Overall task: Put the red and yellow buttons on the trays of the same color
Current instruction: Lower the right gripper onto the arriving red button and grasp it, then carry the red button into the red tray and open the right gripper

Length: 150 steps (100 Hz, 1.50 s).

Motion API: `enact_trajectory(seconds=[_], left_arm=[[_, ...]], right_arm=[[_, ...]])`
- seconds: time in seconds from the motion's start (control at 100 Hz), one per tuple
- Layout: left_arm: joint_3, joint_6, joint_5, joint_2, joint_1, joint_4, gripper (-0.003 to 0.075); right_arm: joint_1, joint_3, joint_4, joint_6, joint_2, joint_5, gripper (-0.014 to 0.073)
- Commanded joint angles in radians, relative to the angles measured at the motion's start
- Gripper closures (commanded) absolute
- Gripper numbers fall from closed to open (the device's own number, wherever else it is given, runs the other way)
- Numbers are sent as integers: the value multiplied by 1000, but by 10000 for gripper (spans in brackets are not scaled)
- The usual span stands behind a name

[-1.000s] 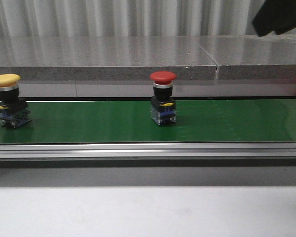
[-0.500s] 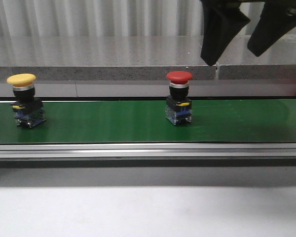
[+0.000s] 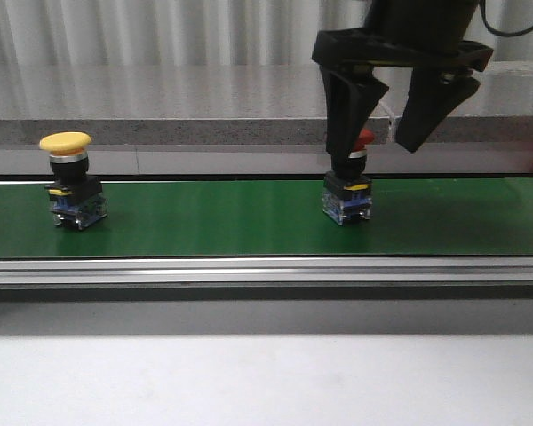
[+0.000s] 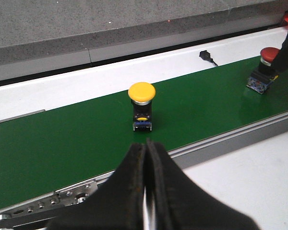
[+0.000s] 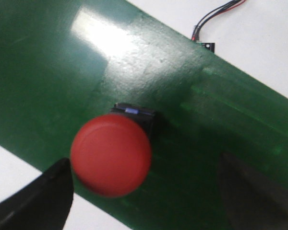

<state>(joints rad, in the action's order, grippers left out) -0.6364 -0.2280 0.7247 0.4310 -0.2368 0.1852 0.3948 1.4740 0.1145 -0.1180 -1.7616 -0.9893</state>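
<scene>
Red mushroom-head push button [image 3: 348, 191] stands upright on green conveyor belt [image 3: 213, 217], right claw [image 3: 384, 142] spread wide around its cap, not touching. Yellow mushroom-head push button [image 3: 69, 182] stands well apart leftward; left claw [image 4: 147, 158] closed, empty.

One yellow button [image 3: 65, 142], one red button [image 5: 110, 154], both on one green belt [image 3: 213, 217]; two grippers.

Two buttons stand on the belt [image 3: 204, 222]: one [image 3: 71, 180] left, one [image 3: 346, 191] right.
</scene>
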Motion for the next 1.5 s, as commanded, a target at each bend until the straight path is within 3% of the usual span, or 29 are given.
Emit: enact_trajectory(seconds=[0.0, 0.12, 0.31, 0.39, 0.67, 1.07, 1.2, 1.49], left_arm=[[-26, 1, -65, 5, -8, 22, 741], [-26, 1, -65, 5, -8, 22, 741], [-26, 1, -65, 5, -8, 22, 741], [-26, 1, -65, 5, -8, 22, 741], [-26, 1, -65, 5, -8, 22, 741], [-26, 1, -65, 5, -8, 22, 741], [-26, 1, -65, 5, -8, 22, 741], [-26, 1, -65, 5, -8, 22, 741]], right_arm=[[-14, 40, 36, -11, 15, 30, 16], [-14, 40, 40, -11, 0, 61, 134], [-14, 40, 47, -11, 6, 63, 437], [-15, 40, 47, -11, 16, 66, 494], [-100, 40, 46, -9, 101, 84, 500], [-463, 40, 34, -9, 141, 90, 500], [-591, 40, 34, -9, 132, 163, 505], [-766, 40, 34, -9, 72, 250, 505]])
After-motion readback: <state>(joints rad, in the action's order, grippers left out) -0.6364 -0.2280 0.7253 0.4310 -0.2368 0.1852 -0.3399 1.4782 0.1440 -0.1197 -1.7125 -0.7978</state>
